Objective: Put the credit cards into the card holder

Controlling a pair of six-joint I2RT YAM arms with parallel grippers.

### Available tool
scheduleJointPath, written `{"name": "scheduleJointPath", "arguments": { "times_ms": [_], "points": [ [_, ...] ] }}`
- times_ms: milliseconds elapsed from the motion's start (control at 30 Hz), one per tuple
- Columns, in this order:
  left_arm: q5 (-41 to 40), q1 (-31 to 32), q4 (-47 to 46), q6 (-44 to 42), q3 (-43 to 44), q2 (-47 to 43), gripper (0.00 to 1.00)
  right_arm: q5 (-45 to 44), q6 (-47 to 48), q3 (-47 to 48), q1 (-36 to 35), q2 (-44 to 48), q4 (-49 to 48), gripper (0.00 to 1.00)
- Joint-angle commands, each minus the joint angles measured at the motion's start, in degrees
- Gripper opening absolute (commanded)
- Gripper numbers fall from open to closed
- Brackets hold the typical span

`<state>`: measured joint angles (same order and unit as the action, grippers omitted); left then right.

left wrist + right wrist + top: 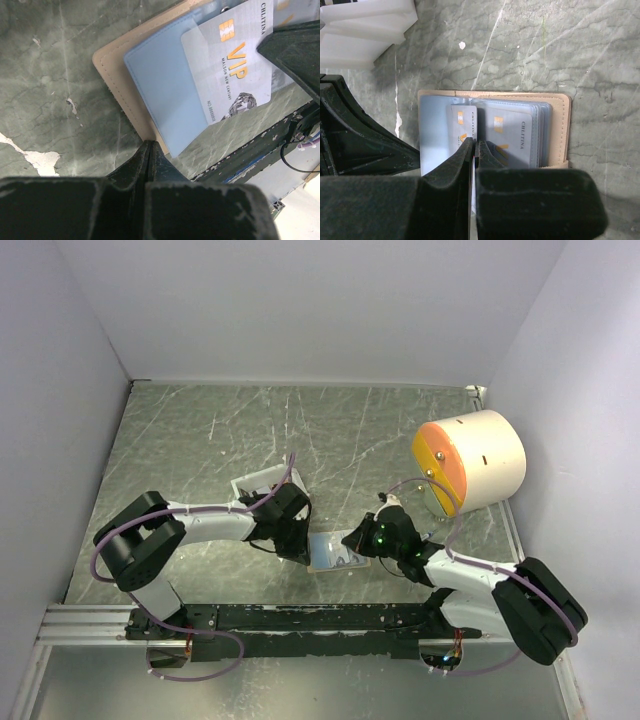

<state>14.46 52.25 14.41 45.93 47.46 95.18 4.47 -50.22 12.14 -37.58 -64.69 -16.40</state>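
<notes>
The tan card holder (335,554) lies open between my grippers, its clear bluish sleeves up; it also shows in the left wrist view (117,75) and the right wrist view (563,125). My right gripper (475,145) is shut on a grey VIP credit card (465,120), held by its edge and partly inside a left-hand sleeve (165,90). The same card shows in the left wrist view (235,75). Another grey card (512,135) sits in the right-hand sleeves. My left gripper (150,146) is shut, its tips at the holder's near tan edge. No other cards are in view.
A white plastic tray (262,483) stands just behind the left gripper, also in the right wrist view (365,30). A cream cylinder with an orange and yellow face (470,462) lies at the right. White walls enclose the table; a black rail (320,618) runs along the near edge.
</notes>
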Motion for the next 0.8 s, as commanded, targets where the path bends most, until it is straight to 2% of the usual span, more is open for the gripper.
{"name": "scheduleJointPath", "arguments": {
  "times_ms": [0, 400, 533, 667, 767],
  "points": [
    [-3.2, 1.3, -0.7, 0.2, 0.0, 2.8, 0.07, -2.1, -0.3, -1.7, 0.5, -0.5, -1.5, 0.0],
    [-2.9, 1.5, -0.9, 0.4, 0.7, 3.1, 0.07, 3.1, -3.2, -2.8, -0.1, -7.7, -9.3, 0.01],
    [-2.9, 1.5, -1.2, 0.8, 0.3, 2.7, 0.07, 3.4, -2.0, -1.0, -0.8, -6.3, -5.5, 0.11],
    [-2.8, 1.5, -1.7, 1.3, -0.3, 2.4, 0.07, 0.6, 0.0, 1.8, -0.9, -2.8, 5.3, 0.35],
    [-3.0, 1.5, -1.9, 1.5, -0.6, 2.3, 0.07, 0.2, 1.4, 3.4, -0.8, -1.3, 9.8, 0.44]
  ]
}}
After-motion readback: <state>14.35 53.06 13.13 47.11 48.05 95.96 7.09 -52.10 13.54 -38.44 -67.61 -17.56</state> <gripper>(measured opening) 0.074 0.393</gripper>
